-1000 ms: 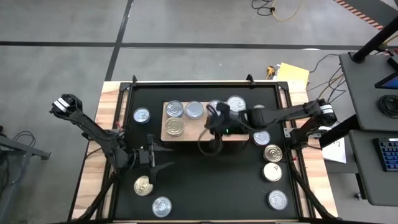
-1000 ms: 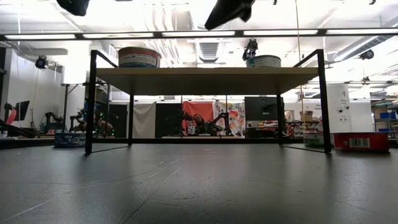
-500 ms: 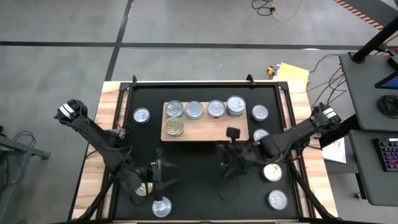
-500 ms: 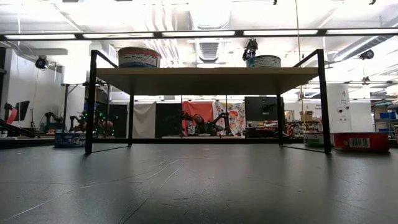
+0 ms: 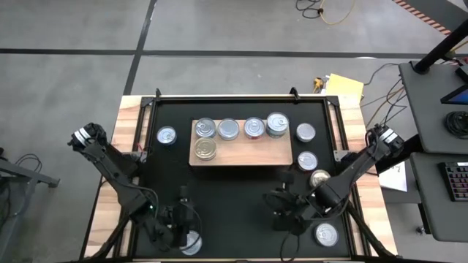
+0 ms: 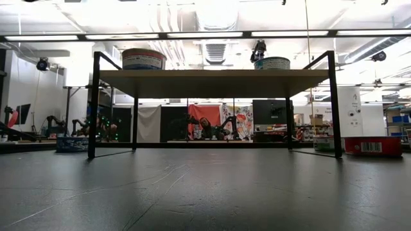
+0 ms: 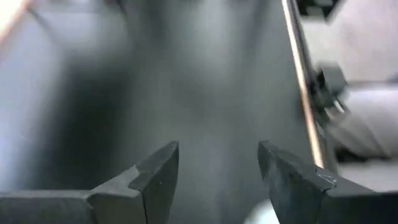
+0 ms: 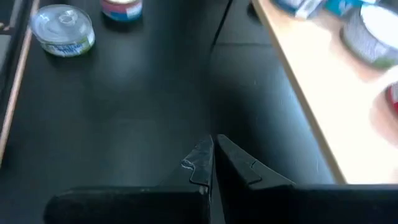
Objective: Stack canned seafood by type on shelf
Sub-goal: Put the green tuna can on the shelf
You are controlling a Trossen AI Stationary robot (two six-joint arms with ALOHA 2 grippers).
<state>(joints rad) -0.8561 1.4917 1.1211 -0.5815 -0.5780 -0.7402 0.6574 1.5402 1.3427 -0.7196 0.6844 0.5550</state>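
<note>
My left gripper (image 5: 181, 235) is hanging open and empty just above a loose tin (image 5: 191, 242) at the mat's six o'clock edge, not lined up to grasp it. My right gripper (image 8: 211, 154) is waiting pinched shut, gripping nothing, at five o'clock below the shelf (image 5: 241, 154), where five tins are sitting toward twelve o'clock.

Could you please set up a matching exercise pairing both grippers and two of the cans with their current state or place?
Things:
1. left gripper
2. right gripper
3. topmost gold-lidded can
4. leftmost silver-lidded can

States or places:
A. on the black mat, beside the shelf
B. fingers shut
C. on the shelf
D. fingers apart

Pairs: 1-D, 2-B, 3-C, 4-A
</note>
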